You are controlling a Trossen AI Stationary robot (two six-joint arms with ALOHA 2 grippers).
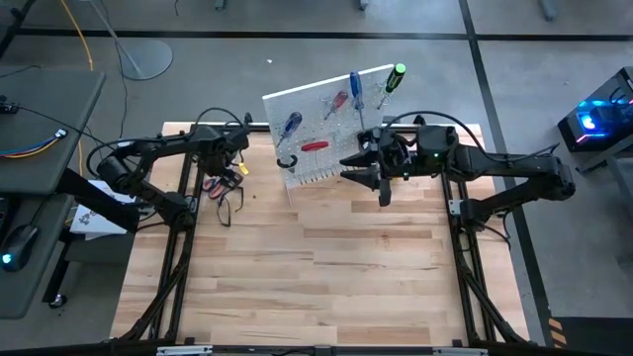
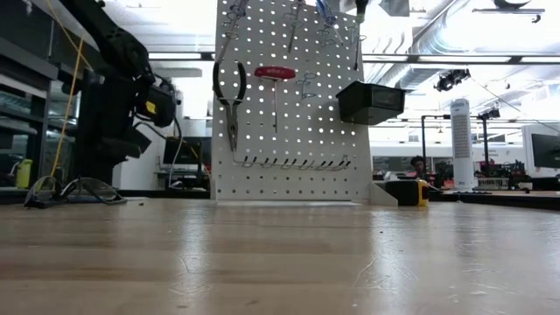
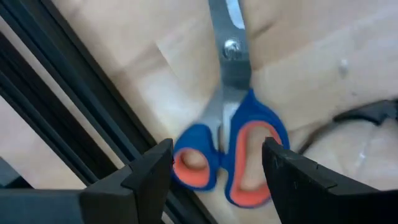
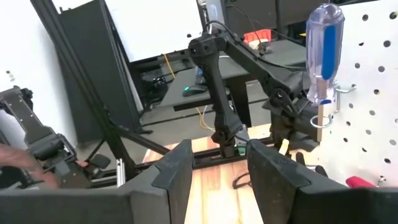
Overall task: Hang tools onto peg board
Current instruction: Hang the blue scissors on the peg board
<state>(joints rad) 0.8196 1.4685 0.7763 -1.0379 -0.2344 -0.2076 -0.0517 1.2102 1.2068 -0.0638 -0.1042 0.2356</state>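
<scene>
Directly ahead of the left gripper (image 3: 214, 163), we observed the scissors (image 3: 231, 140) flat on the table (image 1: 326, 267), their blue-orange handles between its spread, empty fingers (image 3: 149, 171). The right gripper (image 1: 371, 174) hovered released just in front of the peg board (image 1: 321, 124), where screwdrivers (image 1: 354, 91) hung.

From my station I can make out no readable text, brand, number or sign in any of the views. The red T-shaped handle (image 2: 275, 73) hanging on the white perforated peg board (image 2: 293, 171) carries a faint pale mark, but I cannot read it. A yellow patch on the dark arm housing (image 2: 151, 105) in the low view looks like a label, yet nothing on it is legible. The blue and orange scissors (image 3: 231, 146) show no lettering either.
</scene>
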